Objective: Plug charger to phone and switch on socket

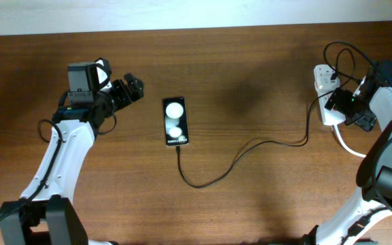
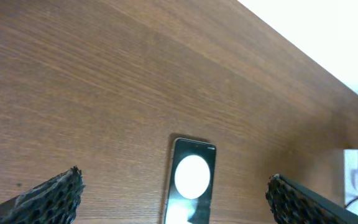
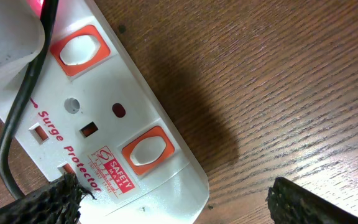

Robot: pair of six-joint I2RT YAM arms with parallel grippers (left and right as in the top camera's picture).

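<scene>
Phone [image 1: 175, 121]: laid flat on the tabletop [image 1: 250, 82], screen up, left of centre; two round reflections are seen on the glass.
Charger [image 1: 250, 145]: the black cable is run from the adapter [image 3: 5, 43] across the tabletop in a loop; its tip is met with the phone's text end.
Socket [image 1: 327, 95]: white surge-protector strip at the right edge; two orange-framed rocker switches [image 3: 148, 152] are shown.
Left hand [image 1: 133, 89]: released, fingers spread, held beside the phone, apart from it.
Right hand [image 1: 335, 103]: released, fingers spread wide, held over the socket; contact cannot be told.
</scene>
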